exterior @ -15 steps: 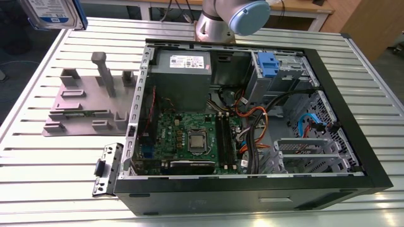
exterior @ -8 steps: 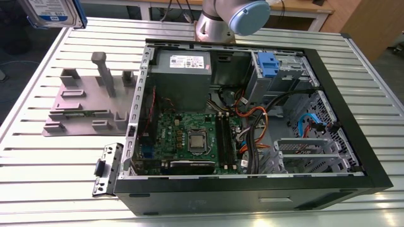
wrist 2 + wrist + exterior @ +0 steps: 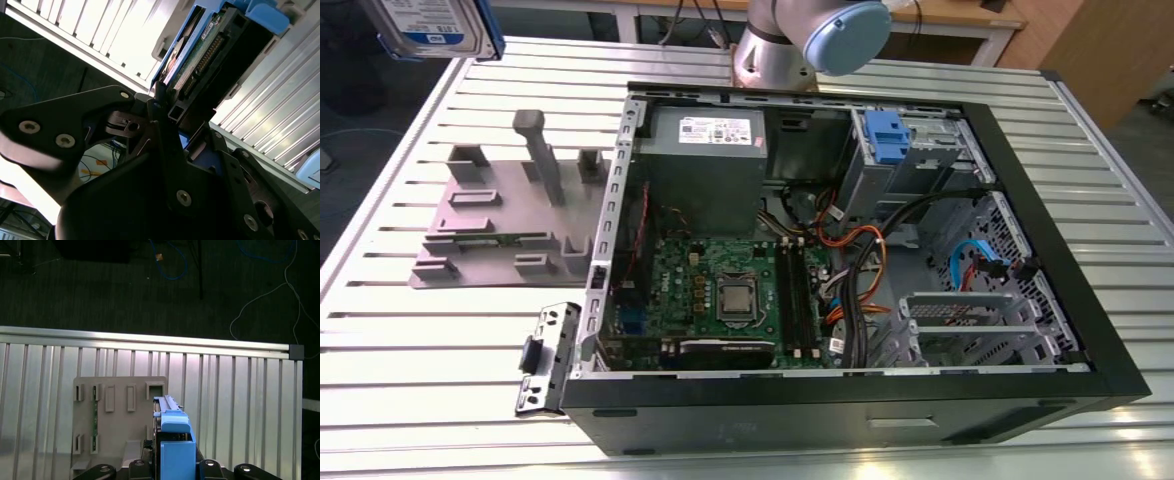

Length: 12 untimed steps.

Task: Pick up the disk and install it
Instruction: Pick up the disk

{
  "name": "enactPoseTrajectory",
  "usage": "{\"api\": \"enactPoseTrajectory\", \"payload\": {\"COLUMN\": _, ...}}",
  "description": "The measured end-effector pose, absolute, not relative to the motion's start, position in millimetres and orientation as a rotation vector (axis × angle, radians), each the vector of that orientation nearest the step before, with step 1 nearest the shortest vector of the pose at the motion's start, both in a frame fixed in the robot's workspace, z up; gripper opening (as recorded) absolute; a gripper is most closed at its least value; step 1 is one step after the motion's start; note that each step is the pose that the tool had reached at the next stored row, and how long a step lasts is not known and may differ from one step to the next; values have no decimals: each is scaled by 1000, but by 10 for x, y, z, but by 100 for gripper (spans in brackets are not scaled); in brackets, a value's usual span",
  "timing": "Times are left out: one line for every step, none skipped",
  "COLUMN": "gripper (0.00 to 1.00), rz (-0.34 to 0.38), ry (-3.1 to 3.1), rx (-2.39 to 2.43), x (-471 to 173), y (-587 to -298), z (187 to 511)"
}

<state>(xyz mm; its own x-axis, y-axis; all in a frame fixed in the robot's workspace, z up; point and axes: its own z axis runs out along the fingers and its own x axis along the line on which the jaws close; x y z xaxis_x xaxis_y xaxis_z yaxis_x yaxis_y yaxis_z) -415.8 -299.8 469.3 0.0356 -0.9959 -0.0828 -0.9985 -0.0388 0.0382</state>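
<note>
Spreading across the whole scene is the slatted metal worktop point(image 3: 400, 330), and on it lies the biggest thing in the room, an open computer case point(image 3: 1107, 370) with its side off and its board, cables and drive cage laid bare. Behind the case rises the arm point(image 3: 781, 50), grey with a blue cap at the joint. On the exterior view's left, just beside the case, is the grey plastic stand point(image 3: 494, 215) with its upright posts, and its slots hold a thin green circuit board.

Up in the far corner on the exterior view's left hangs the disk point(image 3: 434, 25), well above the worktop and well apart from the case. In the first wrist view it is over the stand's edge, with its blue bracket point(image 3: 175, 440) facing the camera. The hand point(image 3: 167, 112) is clamped narrow on one end of the disk, a black finger on each side.

I judge it dense for its size and quite stiff, so it won't sag in the grip. The bare metal faces look slick, and the green circuit board point(image 3: 200, 60) and connector on its underside would not forgive a knock. The bracketed edges seem the safest place to hold.
</note>
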Motion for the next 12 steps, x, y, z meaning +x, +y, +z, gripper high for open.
{"api": "enactPoseTrajectory", "payload": {"gripper": 36, "rz": 134, "ry": 2157, "rx": -2239, "x": -4155, "y": -2999, "z": 4693}}
{"api": "enactPoseTrajectory", "payload": {"gripper": 36, "rz": 134, "ry": 2157, "rx": -2239, "x": -4152, "y": -2998, "z": 4692}}
{"api": "enactPoseTrajectory", "payload": {"gripper": 36, "rz": 134, "ry": 2157, "rx": -2239, "x": -4148, "y": -2998, "z": 4693}}
{"api": "enactPoseTrajectory", "payload": {"gripper": 36, "rz": 134, "ry": 2157, "rx": -2239, "x": -4145, "y": -2998, "z": 4693}}
{"api": "enactPoseTrajectory", "payload": {"gripper": 36, "rz": 134, "ry": 2157, "rx": -2239, "x": -4142, "y": -2999, "z": 4692}}
{"api": "enactPoseTrajectory", "payload": {"gripper": 36, "rz": 134, "ry": 2157, "rx": -2239, "x": -4139, "y": -2999, "z": 4692}}
{"api": "enactPoseTrajectory", "payload": {"gripper": 36, "rz": 134, "ry": 2157, "rx": -2239, "x": -4137, "y": -2998, "z": 4692}}
{"api": "enactPoseTrajectory", "payload": {"gripper": 36, "rz": 134, "ry": 2157, "rx": -2239, "x": -4134, "y": -2999, "z": 4692}}
{"api": "enactPoseTrajectory", "payload": {"gripper": 36, "rz": 134, "ry": 2157, "rx": -2239, "x": -4131, "y": -2999, "z": 4692}}
{"api": "enactPoseTrajectory", "payload": {"gripper": 36, "rz": 134, "ry": 2157, "rx": -2239, "x": -4129, "y": -2999, "z": 4692}}
{"api": "enactPoseTrajectory", "payload": {"gripper": 36, "rz": 134, "ry": 2157, "rx": -2239, "x": -4119, "y": -2998, "z": 4692}}
{"api": "enactPoseTrajectory", "payload": {"gripper": 36, "rz": 134, "ry": 2157, "rx": -2239, "x": -4116, "y": -2999, "z": 4692}}
